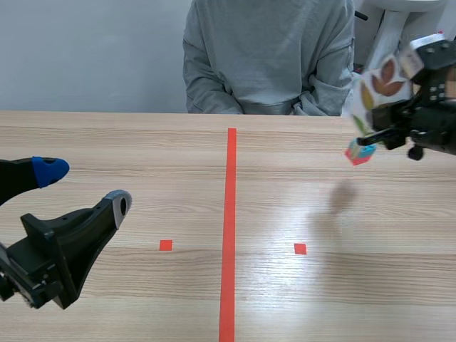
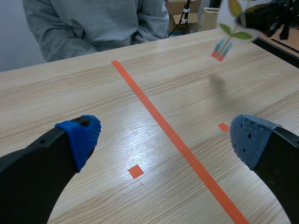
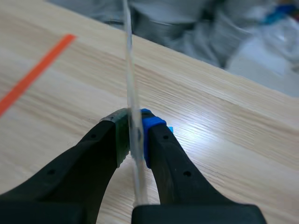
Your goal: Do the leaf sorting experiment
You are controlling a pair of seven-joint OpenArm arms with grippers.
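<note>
1. The leaf sheet is up in the air over the far right of the worktop, near the seated person and well clear of the wood. It casts a faint shadow below.
2. The right hand is clamped on it. The right wrist view shows the sheet edge-on as a thin pale line pinched between the two pads.
3. Handling: it looks very light, thin and flat, probably card or glossy film. It is likely to flex or flutter rather than stay rigid, and to slip if the pinch loosens. A firm hold near an edge, as now, seems right (a grip further in would cover the printed leaves).
4. A small red-and-blue piece hangs at the sheet's lower corner. I cannot tell whether it is a clip, a tag or something loose inside a clear pouch. If loose, it could drop when the sheet is tipped.
5. The left hand hovers high over its own side of the red tape line, fingers spread wide with nothing between them.
6. Containers: no tray or bin for sorting shows. Cardboard boxes stand off the worktop behind the person, their contents hidden.
</note>
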